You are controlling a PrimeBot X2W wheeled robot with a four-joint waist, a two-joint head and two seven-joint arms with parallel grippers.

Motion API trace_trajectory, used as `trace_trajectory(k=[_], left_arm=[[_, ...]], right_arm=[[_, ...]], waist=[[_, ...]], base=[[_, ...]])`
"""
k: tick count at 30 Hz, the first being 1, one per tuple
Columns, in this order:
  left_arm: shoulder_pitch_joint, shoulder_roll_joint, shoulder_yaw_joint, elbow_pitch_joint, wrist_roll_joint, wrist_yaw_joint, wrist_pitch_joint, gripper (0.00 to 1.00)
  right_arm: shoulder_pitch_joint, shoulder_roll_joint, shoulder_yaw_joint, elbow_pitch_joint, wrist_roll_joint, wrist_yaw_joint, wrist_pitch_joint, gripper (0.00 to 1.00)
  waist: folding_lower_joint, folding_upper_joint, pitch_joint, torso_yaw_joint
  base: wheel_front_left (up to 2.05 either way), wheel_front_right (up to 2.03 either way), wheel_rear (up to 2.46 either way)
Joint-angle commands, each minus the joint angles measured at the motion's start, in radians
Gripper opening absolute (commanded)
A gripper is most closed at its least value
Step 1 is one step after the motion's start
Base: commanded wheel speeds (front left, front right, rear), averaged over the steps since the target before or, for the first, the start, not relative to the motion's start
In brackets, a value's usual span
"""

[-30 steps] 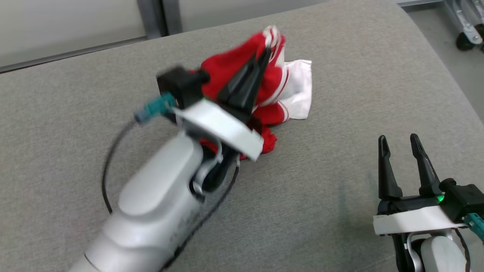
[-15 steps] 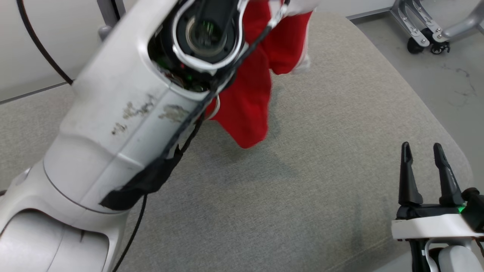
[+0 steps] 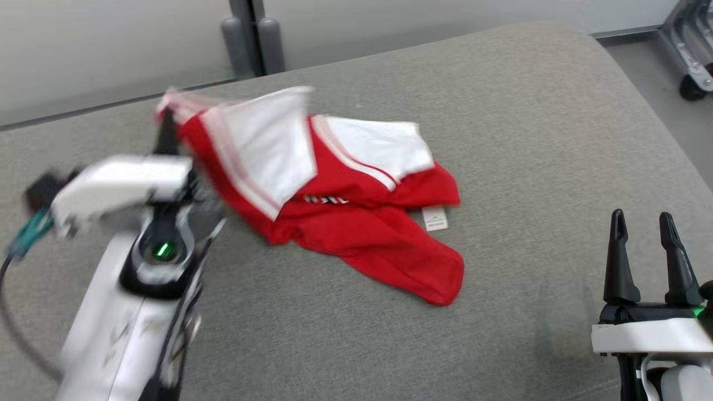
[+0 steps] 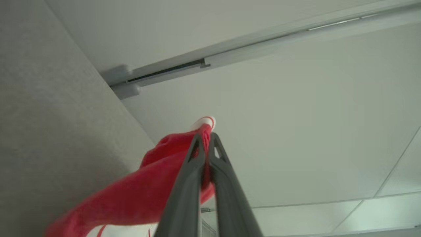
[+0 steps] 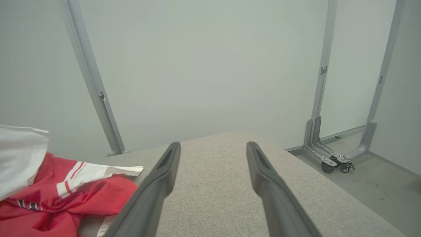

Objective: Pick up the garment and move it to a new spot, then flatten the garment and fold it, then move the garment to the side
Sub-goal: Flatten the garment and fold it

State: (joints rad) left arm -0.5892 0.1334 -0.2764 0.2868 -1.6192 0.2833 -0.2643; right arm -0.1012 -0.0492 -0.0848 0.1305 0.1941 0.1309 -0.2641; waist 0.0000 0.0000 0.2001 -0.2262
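The red and white garment [image 3: 356, 223] lies partly spread across the grey padded surface [image 3: 529, 139], its upper left corner lifted. My left gripper [image 3: 166, 120] is at the left and is shut on that raised corner. In the left wrist view the closed fingertips [image 4: 205, 140] pinch a red fold of the garment [image 4: 131, 204]. My right gripper [image 3: 646, 223] hovers at the lower right, open and holding nothing, well clear of the cloth. The right wrist view shows its spread fingers [image 5: 213, 148] with the garment [image 5: 49, 197] off to the lower left.
The padded surface ends in a rounded edge at the right, with bare floor [image 3: 657, 61] beyond. A wheeled metal frame [image 3: 693, 72] stands on that floor. Grey posts [image 3: 248, 39] rise behind the surface's far edge. Open padding lies between the garment and my right gripper.
The left arm has swung down and to the left, bringing the garment from hanging in the air to lying spread on the surface. The head camera has shifted. The right gripper stays open.
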Motion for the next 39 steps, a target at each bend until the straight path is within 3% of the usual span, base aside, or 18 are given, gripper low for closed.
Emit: trace_trajectory(k=[1,6,12,19,26,27,28,29,31,38,39], left_arm=[[0.023,0.003,0.016,-0.016,0.014,-0.009,0.000,0.00],[0.289,-0.026,0.232,-0.112,0.104,-0.083,0.000,0.00],[0.504,-0.071,0.386,-0.221,0.220,-0.162,0.000,0.00],[0.669,-0.081,0.384,-0.377,0.489,-0.206,0.000,0.00],[0.717,-0.080,0.394,-0.395,0.691,-0.188,0.000,0.00],[0.715,-0.080,0.398,-0.386,0.726,-0.180,0.000,0.19],[0.713,-0.082,0.399,-0.378,0.771,-0.175,0.000,0.67],[0.702,-0.081,0.408,-0.379,0.809,-0.171,0.000,1.00],[0.693,-0.080,0.409,-0.381,0.847,-0.177,0.000,1.00],[0.650,-0.081,0.393,-0.436,1.156,-0.209,0.000,1.00],[0.650,-0.081,0.393,-0.436,1.156,-0.209,0.000,1.00]], right_arm=[[0.005,-0.002,-0.001,-0.005,-0.002,0.000,-0.001,1.00],[0.013,-0.002,-0.008,-0.005,-0.017,0.000,-0.001,1.00],[0.004,-0.002,-0.006,-0.005,-0.035,-0.001,-0.001,1.00],[0.004,-0.002,-0.009,-0.003,-0.056,0.000,-0.001,1.00],[0.006,-0.003,0.034,0.007,-0.065,-0.001,-0.001,1.00],[0.003,-0.003,0.040,0.009,-0.065,-0.001,-0.001,1.00],[0.000,-0.003,0.044,0.010,-0.065,-0.001,-0.001,1.00],[-0.003,-0.003,0.045,0.012,-0.066,-0.001,-0.001,1.00],[-0.005,-0.003,0.047,0.012,-0.067,-0.001,-0.001,1.00],[-0.007,-0.003,0.054,0.016,-0.069,-0.001,-0.001,1.00],[-0.007,-0.003,0.054,0.016,-0.069,-0.001,-0.001,1.00]], waist=[[0.0000,0.0000,0.011,0.015],[0.0000,0.0000,0.027,0.060],[0.0000,0.0000,0.039,0.104],[0.0000,0.0000,0.056,0.163],[0.0000,0.0000,0.057,0.215],[0.0000,0.0000,0.056,0.218],[0.0000,0.0000,0.056,0.220],[0.0000,0.0000,0.057,0.222],[0.0000,0.0000,0.058,0.224],[0.0000,0.0000,0.063,0.231],[0.0000,0.0000,0.063,0.231]], base=[[0.00,0.00,0.00],[0.00,0.00,0.00],[0.00,0.00,0.00],[0.00,0.00,0.00],[0.00,0.00,0.00],[0.00,0.00,0.00],[0.00,0.00,0.00],[0.00,0.00,0.00],[0.00,0.00,0.00],[0.00,0.00,0.00],[0.00,0.00,0.00]])
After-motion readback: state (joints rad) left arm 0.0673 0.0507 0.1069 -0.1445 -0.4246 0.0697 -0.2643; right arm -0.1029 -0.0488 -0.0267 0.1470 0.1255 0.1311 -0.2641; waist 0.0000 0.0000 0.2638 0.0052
